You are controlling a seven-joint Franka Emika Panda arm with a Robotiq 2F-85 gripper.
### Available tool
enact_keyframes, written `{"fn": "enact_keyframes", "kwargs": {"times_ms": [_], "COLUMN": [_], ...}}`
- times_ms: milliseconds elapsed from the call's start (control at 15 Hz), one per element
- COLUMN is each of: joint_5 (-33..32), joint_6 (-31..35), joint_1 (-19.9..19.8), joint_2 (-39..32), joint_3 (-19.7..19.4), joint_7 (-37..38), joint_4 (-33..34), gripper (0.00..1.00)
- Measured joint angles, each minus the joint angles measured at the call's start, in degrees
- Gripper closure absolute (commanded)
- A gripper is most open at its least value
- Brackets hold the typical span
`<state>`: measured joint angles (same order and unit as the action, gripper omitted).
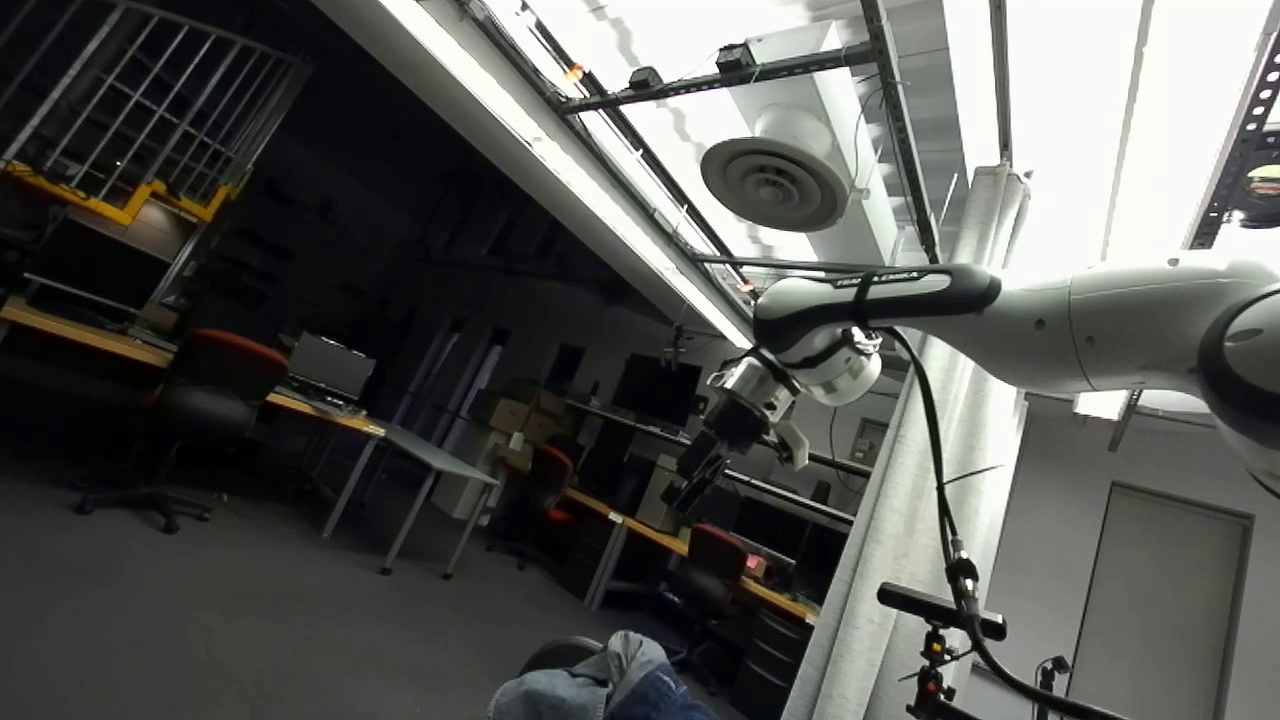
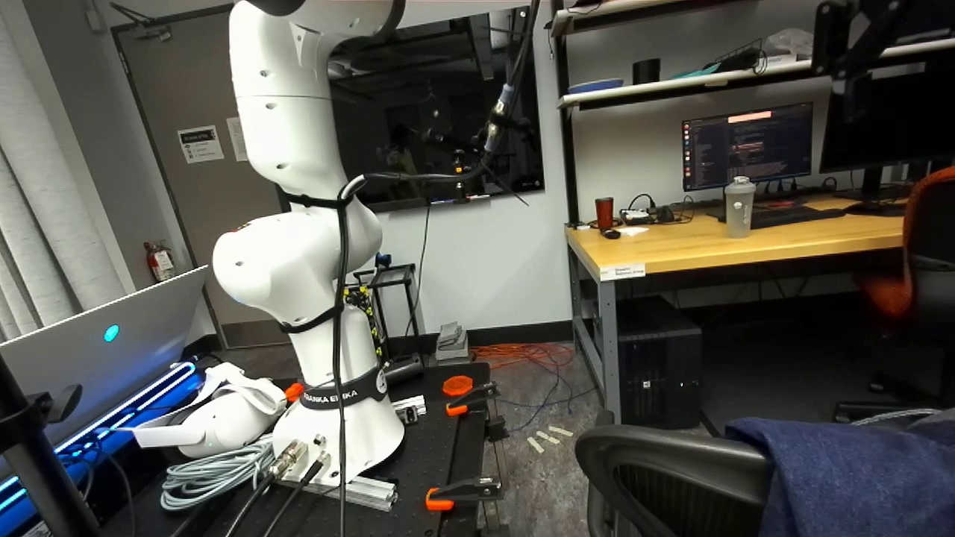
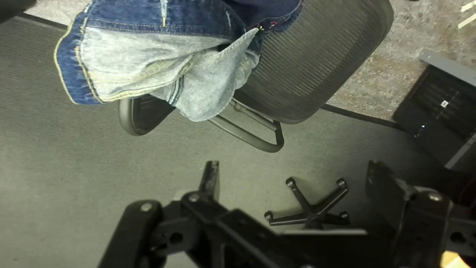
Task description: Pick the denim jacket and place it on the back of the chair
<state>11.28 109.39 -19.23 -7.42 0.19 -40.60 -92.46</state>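
The denim jacket point(image 3: 178, 63) lies draped over a dark mesh chair point(image 3: 319, 56) at the top of the wrist view. Its dark blue outer side and pale inner side both show, and its upper part is cut off by the frame. The jacket also shows at the bottom edge of an exterior view point(image 1: 615, 685) and at the lower right in an exterior view point(image 2: 865, 477), beside a black part of the chair point(image 2: 694, 459). My gripper point(image 3: 293, 163) is open and empty, its fingers wide apart. In an exterior view the gripper point(image 1: 682, 482) hangs in the air, above and apart from the jacket.
A star-shaped wheeled base point(image 3: 312, 214) stands on the floor between the fingers in the wrist view. A black computer tower point(image 3: 442, 100) is at the right. A wooden desk point(image 2: 716, 246) with a bottle point(image 2: 739, 209) and an orange chair point(image 2: 929, 239) stand beyond the mesh chair.
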Motion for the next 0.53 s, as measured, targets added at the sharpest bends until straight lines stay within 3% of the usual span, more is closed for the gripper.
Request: {"fn": "enact_keyframes", "kwargs": {"times_ms": [533], "joint_5": [0.0], "joint_6": [20.9], "joint_1": [8.2], "joint_2": [7.7], "joint_3": [-1.1], "joint_7": [3.9], "joint_4": [-25.1], "gripper": [0.0]}}
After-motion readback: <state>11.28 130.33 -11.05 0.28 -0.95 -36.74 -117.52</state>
